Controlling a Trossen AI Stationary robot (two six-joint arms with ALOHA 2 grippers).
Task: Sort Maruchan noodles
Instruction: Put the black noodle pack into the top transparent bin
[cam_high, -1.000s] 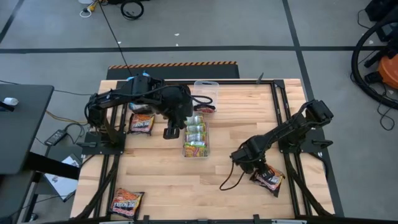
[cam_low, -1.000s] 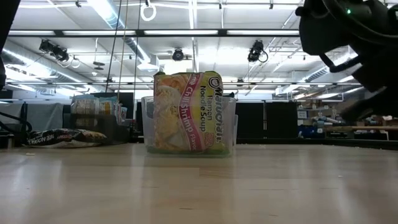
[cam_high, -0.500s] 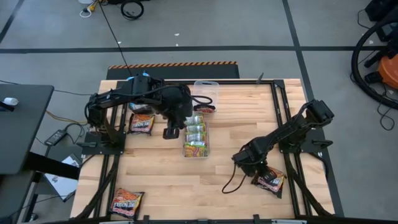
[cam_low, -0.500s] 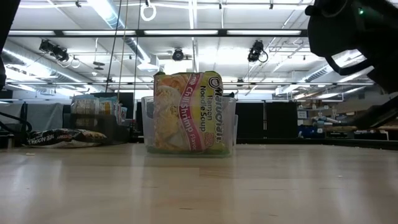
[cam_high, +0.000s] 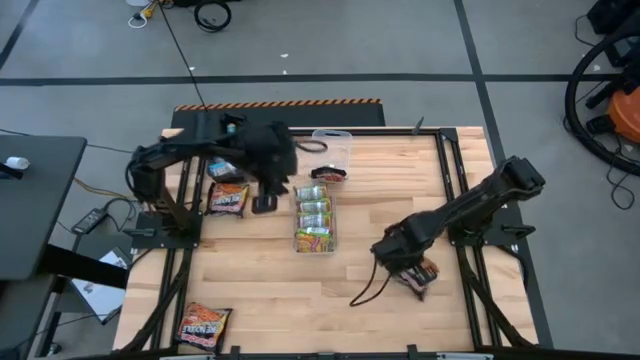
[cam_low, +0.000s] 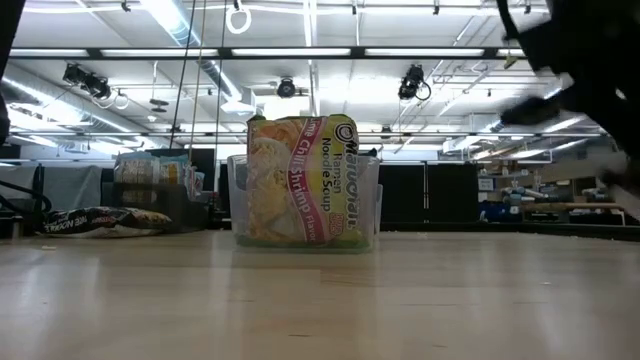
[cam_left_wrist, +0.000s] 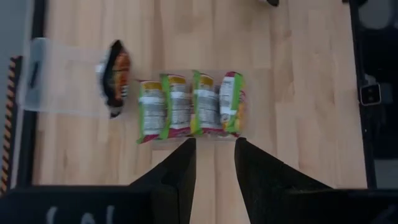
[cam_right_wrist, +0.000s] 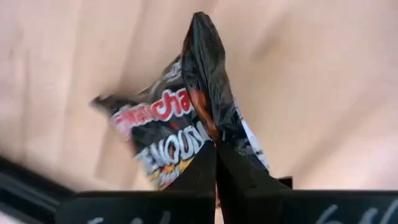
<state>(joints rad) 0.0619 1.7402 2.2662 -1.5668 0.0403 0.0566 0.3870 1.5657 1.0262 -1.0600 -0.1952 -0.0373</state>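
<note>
Your right hand (cam_right_wrist: 216, 163) is pinched on the dark Maruchan packet (cam_right_wrist: 180, 127) near the bench's (cam_high: 380, 190) right edge; lift straight, steady; left hand (cam_left_wrist: 211, 163), fingers apart, waits by the bin (cam_high: 316, 222).

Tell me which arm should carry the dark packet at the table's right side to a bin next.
Right. The right gripper is already shut on that dark packet near the table's right edge. The left gripper hangs empty and open beside the bin of yellow-green packets, well away from it.
</note>
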